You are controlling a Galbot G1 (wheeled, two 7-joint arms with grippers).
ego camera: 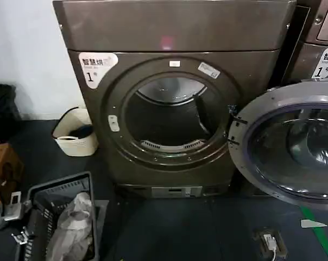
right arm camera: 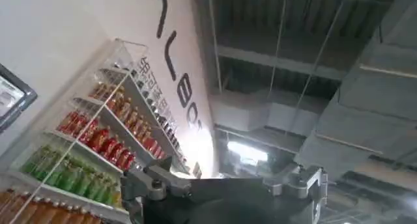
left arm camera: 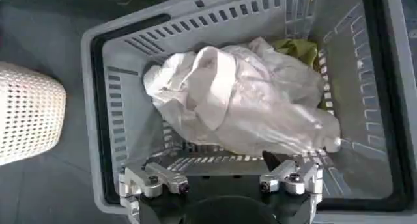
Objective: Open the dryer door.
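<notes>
Dryer: the big bronze-grey metallic front-loading dryer [ego camera: 175, 98] is seen standing on the dark floor against a white wall, its wide circular drum mouth exposed; a white label with "1" is fixed at the upper left of its front.
Dryer door: the large round porthole dryer door [ego camera: 291, 144], grey plastic ring around dark tinted glass, is found swung fully open to the right of the drum mouth, hinged at that side, inner face outward.
Left claw: the left claw [left arm camera: 225, 183] is held above a grey slotted plastic laundry basket [left arm camera: 111, 114] with its fingers spread apart and nothing between them; crumpled white cloth [left arm camera: 241, 95] is lying in the basket.
Right claw: the right claw [right arm camera: 225, 183] is pointed upward toward a ceiling and a wall shelf of bottles [right arm camera: 98, 140]; its fingers are parted and nothing is gripped.
Floor items: a white woven basket [ego camera: 74, 133] is noted left of the dryer.
</notes>
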